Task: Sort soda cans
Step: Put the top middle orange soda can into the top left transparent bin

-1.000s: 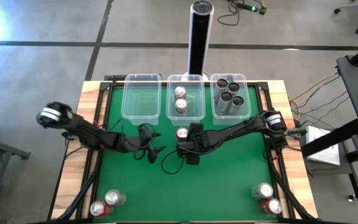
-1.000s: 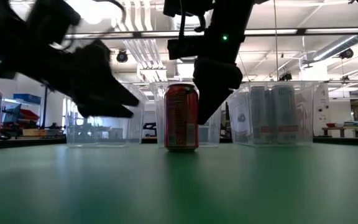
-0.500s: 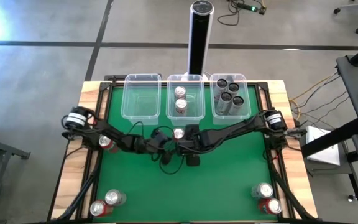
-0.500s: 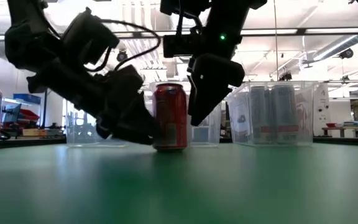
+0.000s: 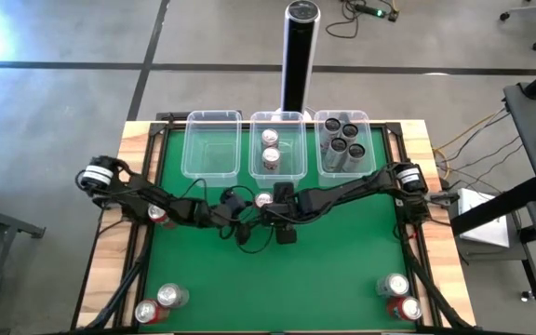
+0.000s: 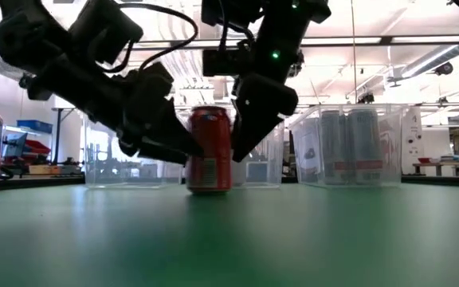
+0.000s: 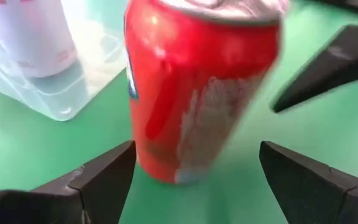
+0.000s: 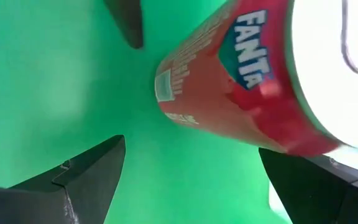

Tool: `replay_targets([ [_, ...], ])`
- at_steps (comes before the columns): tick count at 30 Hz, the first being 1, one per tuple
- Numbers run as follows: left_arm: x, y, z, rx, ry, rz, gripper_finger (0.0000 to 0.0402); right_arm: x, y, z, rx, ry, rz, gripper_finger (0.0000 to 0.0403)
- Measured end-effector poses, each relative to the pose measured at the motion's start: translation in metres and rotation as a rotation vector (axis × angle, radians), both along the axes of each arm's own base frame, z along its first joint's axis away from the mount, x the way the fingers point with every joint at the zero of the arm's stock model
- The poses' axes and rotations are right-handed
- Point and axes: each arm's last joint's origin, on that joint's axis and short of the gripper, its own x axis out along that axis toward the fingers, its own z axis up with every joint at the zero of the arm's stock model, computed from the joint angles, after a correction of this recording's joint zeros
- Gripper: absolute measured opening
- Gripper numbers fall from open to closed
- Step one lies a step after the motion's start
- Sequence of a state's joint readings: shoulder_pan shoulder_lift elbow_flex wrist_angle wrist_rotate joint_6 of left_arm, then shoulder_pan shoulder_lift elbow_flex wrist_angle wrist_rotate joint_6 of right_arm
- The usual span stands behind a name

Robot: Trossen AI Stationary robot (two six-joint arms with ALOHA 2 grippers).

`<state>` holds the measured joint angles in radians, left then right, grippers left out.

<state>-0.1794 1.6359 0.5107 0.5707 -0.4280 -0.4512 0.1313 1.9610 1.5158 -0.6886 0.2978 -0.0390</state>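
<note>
At the near edge of the green table (image 5: 342, 270), two cans (image 5: 159, 303) stand in the left corner and two cans (image 5: 399, 296) in the right corner. One more red can (image 5: 159, 214) stands at the left side, under the left arm.

In the middle of the table a red can (image 6: 209, 150) stands upright, just in front of the middle tub. The left gripper (image 5: 240, 208) is low at its left side and the right gripper (image 5: 274, 207) is at its right side. In the left wrist view the left fingers (image 7: 107, 177) are wide apart with the can between them, and I cannot tell if they touch it. In the right wrist view the right fingers (image 8: 92, 171) are also wide apart and hold nothing; the can is beside them.

Behind it three clear tubs stand in a row. The left tub (image 5: 210, 144) has nothing in it. The middle tub (image 5: 277, 144) holds two cans (image 5: 270, 149) with light tops. The right tub (image 5: 344, 142) holds about five dark cans (image 5: 344, 138).

Beyond the tubs a black post (image 5: 299, 56) stands.
</note>
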Motion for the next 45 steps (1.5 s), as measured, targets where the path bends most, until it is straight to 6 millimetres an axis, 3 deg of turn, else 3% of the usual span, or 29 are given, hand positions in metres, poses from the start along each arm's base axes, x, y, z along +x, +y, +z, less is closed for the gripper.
replay_targets([
  [8, 0.000, -0.002, 0.019, 0.016, 0.031, 0.015, 0.0327, 0.008, 0.004, 0.002, 0.101, -0.082, 0.045, 0.0363],
  [16, -0.017, 0.001, 0.047, -0.013, 0.061, 0.003, 0.0327, 0.013, 0.001, -0.003, 0.140, -0.172, 0.025, 0.0363],
  [29, -0.028, 0.003, 0.054, -0.051, 0.113, -0.051, 0.0327, 0.021, 0.003, -0.003, 0.228, -0.315, -0.032, 0.0363],
  [35, -0.015, 0.003, 0.069, -0.003, 0.167, -0.061, 0.0327, 0.021, 0.003, -0.004, 0.233, -0.309, -0.055, 0.0363],
  [45, 0.019, 0.001, 0.071, 0.039, 0.345, -0.078, 0.0355, 0.021, 0.004, -0.004, 0.243, -0.308, -0.048, 0.0363],
])
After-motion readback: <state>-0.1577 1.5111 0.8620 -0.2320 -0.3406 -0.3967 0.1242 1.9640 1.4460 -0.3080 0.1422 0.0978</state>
